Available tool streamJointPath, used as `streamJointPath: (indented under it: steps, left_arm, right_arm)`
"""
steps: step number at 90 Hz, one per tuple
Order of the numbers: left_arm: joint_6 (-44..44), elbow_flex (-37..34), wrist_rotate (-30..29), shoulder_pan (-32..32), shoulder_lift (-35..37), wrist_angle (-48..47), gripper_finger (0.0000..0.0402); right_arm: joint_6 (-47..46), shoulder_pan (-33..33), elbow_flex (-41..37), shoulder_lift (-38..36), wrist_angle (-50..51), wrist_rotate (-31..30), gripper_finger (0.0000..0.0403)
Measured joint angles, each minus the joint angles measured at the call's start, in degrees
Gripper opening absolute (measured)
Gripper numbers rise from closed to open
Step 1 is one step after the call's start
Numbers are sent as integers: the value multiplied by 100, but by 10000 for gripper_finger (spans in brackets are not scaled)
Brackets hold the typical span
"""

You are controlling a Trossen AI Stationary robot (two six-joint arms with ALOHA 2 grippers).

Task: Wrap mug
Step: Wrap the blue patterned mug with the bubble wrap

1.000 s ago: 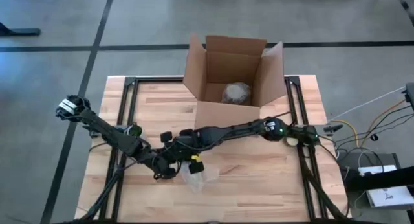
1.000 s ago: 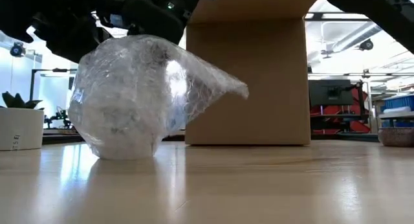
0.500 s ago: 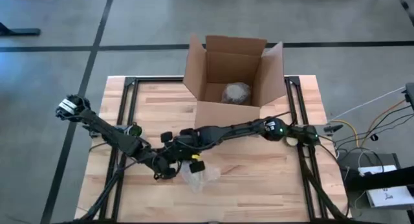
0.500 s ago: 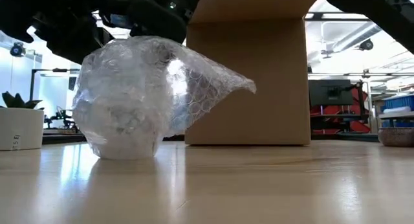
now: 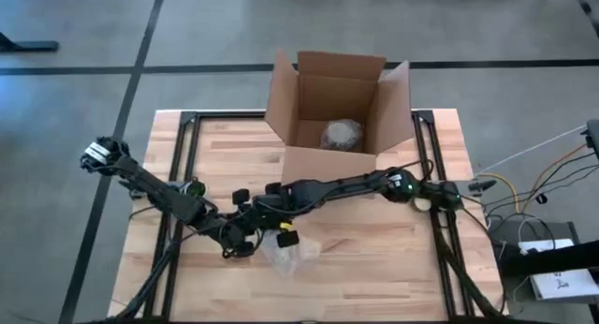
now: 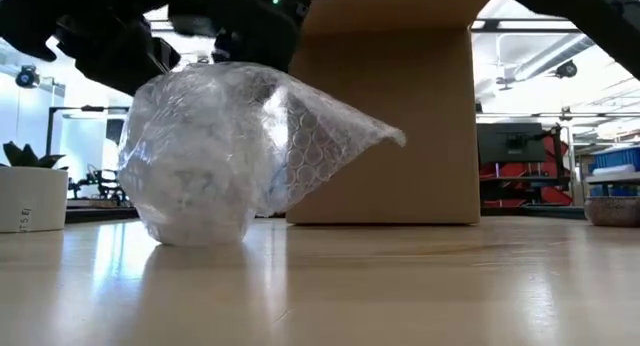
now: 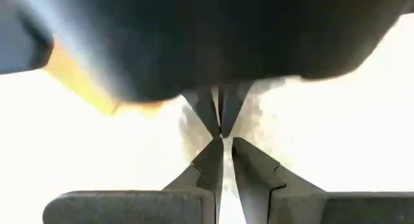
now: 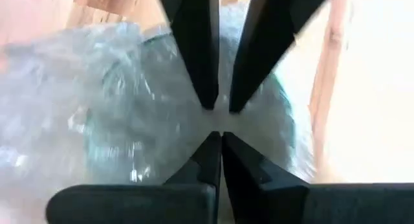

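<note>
The mug is bundled in clear bubble wrap [image 6: 200, 156] and shows only dimly through it. The bundle [image 5: 290, 252] stands on its base on the wooden table [image 5: 374, 258], near the front middle. A loose flap of wrap [image 6: 360, 136] sticks out toward the table's right. My left gripper [image 5: 251, 247] and my right gripper [image 5: 279, 233] meet tip to tip over the bundle's top, both shut on the wrap. In the low view their dark bodies [image 6: 220, 26] hang just above it. My left gripper pinches wrap at the top of the bundle [image 7: 223, 130] between its two fingers [image 7: 259, 172], coming slanting down from the table's left. The bundle's base stays on the table. My right gripper pinches the gathered wrap at the bundle's top [image 8: 217, 127] between its fingertips [image 8: 207, 159], slanting down from the far right, facing the left fingers [image 8: 194, 49]. One layer or several, I cannot tell.
An open cardboard box [image 5: 337, 109] stands at the table's far side with another wrapped bundle [image 5: 342, 135] inside. Black frame rails [image 5: 182, 165] run along the table's left and right. A white pot [image 6: 30, 196] shows at the left in the low view.
The bundle has slid a little toward the table's right with both grippers on its top. Its loose flap now reaches farther right and sits at about the same height. Both grippers stay shut.
</note>
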State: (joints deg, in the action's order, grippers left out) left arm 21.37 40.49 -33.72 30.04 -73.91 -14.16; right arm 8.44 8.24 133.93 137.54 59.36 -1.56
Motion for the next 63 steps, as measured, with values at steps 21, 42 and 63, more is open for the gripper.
streamJointPath:
  steps: [21, 42, 63]
  left_arm:
    - [-24, 6, -67, 7, 9, 158, 20]
    - [-42, -34, -392, 136, 19, 342, 20]
    - [-69, -84, -1225, 624, 57, 686, 20]
  right_arm:
    - [-43, 10, -11, -80, 32, 6, 0]
    - [-101, -1, -20, -90, -23, -34, 0]
    - [-98, -1, -6, -145, -73, -11, 0]
